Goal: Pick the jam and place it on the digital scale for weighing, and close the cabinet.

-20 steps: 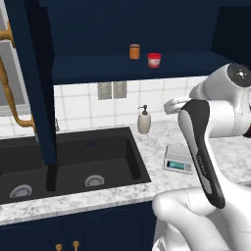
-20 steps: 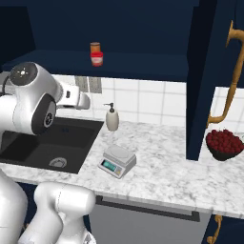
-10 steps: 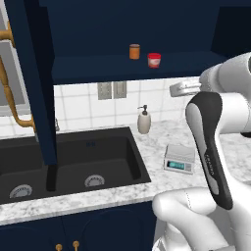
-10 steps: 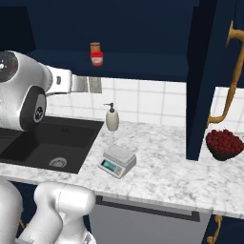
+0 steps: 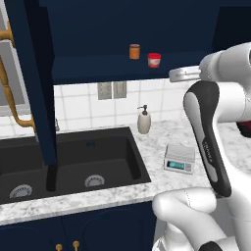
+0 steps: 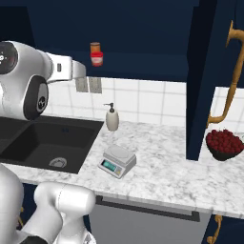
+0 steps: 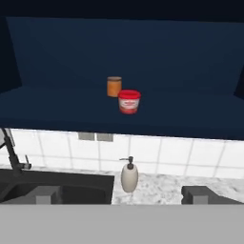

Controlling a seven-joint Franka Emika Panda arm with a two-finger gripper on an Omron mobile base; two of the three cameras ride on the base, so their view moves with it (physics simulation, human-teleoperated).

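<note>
jam [image 7: 129,101]: we see a red lid and a red-and-whitish body.
jar [image 7: 114,86]: orange-brown all over, just left of the jam and farther back.
cabinet [image 5: 128,66]: dark navy inside and out; we note long curved brass handles on its doors.
scale [image 6: 117,160]: silver-grey, with a bluish-green display strip on its near edge.
soap bottle [image 5: 143,121]: whitish body, dark pump on top.
sink [image 5: 68,157]: black basin, two grey drains.
counter [image 6: 162,167]: white marble with grey veins.
wall tiles [image 6: 155,103]: white, with thin grey grout lines.
bowl [image 6: 224,144]: dark, heaped with deep red fruit, at the far right.
arm [image 5: 212,127]: white shell with dark joints.
</note>
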